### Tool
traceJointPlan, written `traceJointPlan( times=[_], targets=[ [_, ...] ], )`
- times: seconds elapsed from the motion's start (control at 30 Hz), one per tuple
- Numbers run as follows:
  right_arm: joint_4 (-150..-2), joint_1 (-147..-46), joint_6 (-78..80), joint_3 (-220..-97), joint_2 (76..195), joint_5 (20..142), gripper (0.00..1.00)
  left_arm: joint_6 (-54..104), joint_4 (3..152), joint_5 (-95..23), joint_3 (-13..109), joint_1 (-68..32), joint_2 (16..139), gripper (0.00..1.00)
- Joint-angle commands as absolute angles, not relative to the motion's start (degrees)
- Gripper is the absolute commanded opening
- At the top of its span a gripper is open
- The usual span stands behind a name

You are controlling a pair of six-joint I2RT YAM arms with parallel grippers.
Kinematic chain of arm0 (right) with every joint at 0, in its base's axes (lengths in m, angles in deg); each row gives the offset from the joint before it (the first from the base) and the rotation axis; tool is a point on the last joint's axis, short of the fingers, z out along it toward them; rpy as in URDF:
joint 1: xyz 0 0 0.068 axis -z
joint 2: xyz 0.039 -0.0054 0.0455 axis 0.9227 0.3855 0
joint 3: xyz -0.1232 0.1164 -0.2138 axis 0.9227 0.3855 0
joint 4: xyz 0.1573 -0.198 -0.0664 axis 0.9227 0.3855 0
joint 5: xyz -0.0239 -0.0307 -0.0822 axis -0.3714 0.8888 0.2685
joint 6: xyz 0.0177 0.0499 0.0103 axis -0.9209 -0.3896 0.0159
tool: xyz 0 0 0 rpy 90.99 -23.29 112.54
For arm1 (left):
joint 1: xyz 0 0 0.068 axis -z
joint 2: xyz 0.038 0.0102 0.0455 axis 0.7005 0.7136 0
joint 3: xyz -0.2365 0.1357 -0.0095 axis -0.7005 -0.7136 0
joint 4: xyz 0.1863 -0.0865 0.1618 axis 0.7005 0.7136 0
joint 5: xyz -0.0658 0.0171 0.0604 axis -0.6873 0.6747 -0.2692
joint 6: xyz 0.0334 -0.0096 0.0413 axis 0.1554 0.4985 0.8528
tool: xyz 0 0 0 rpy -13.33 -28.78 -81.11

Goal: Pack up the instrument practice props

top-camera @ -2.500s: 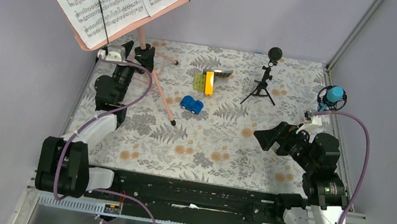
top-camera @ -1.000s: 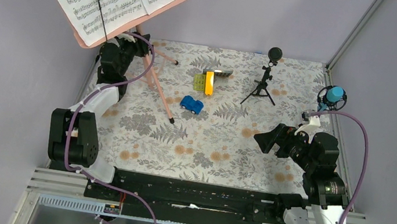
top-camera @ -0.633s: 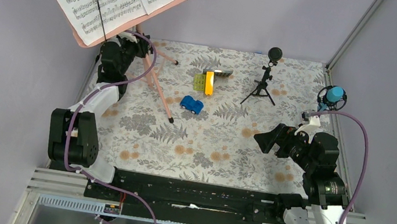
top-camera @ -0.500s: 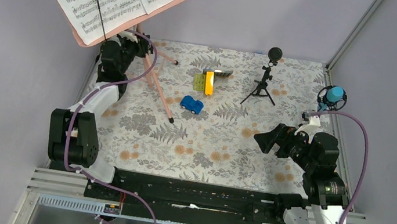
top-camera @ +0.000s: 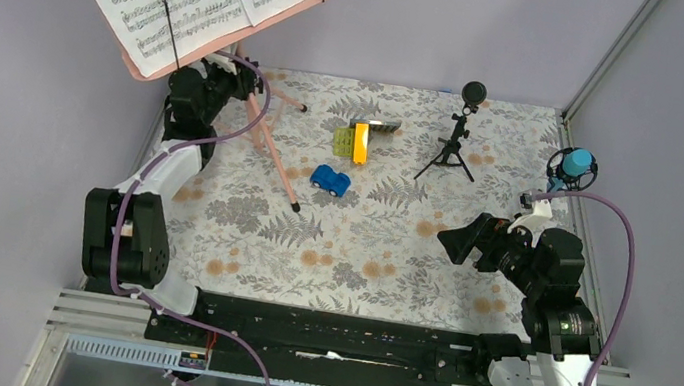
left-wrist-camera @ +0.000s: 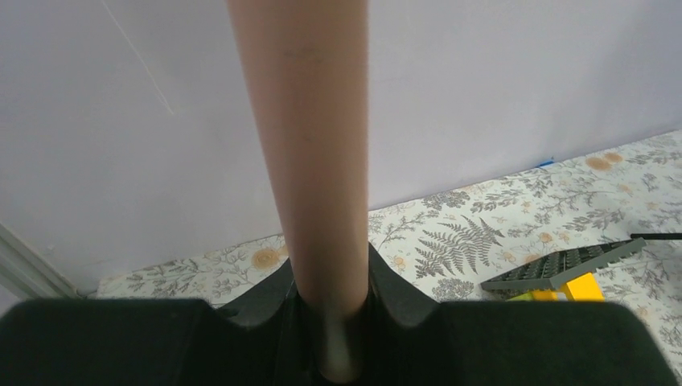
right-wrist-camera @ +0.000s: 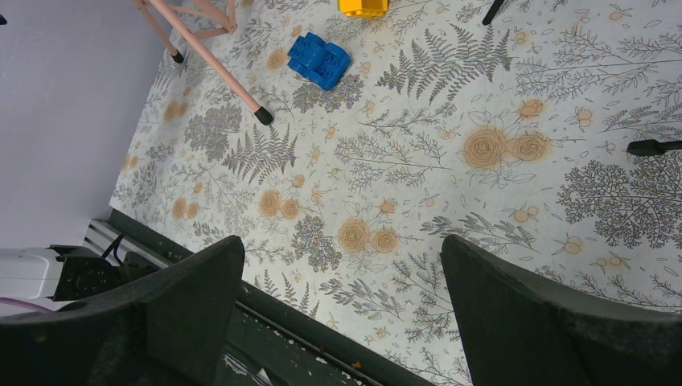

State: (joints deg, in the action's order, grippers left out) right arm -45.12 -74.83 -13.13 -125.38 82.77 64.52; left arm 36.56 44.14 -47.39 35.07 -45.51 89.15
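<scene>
Fern-patterned cloth [top-camera: 361, 246] runs out to lilac walls [top-camera: 462, 28]. Left gripper [left-wrist-camera: 331, 330] is clamped round the pole of the pink music stand [left-wrist-camera: 310, 145]. Right gripper [right-wrist-camera: 342, 289] hangs above the cloth, jaws wide apart.

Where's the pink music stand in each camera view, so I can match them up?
Top external: pink music stand at top left, legs reaching toward the middle.
Left wrist: its pole fills the centre, upright.
Right wrist: only its legs, top left corner.
Shared landmark: yellow block, right of the stand in all three.
</scene>
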Motion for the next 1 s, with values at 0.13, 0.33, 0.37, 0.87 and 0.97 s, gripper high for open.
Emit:
traceJointPlan(
  times=[0.13,0.33,0.37,0.87,0.97],
  targets=[
    [-45.97,-74.98,-13.2,-126.26,82.42,65.12,1.0,36.54,47.77,-66.83,34.22,-45.7,82.91,0.0],
    [-45.97,-74.98,-13.21,-126.35,82.16,64.71,1.0,33.92,49.29,-71.42,30.94,-45.24,78.48,0.0],
    [-45.97,-74.99,-13.24,-126.32,82.07,64.66,1.0,33.84,50.03,-72.1,30.52,-45.03,77.64,0.0],
    [-45.42,-75.01,-13.12,-126.88,81.86,65.08,1.0,33.52,55.07,-69.47,21.88,-27.58,65.23,0.0],
    [-45.01,-75.0,-13.05,-127.27,81.69,65.55,1.0,32.86,53.95,-70.01,21.13,-23.85,65.73,0.0]
  ],
)
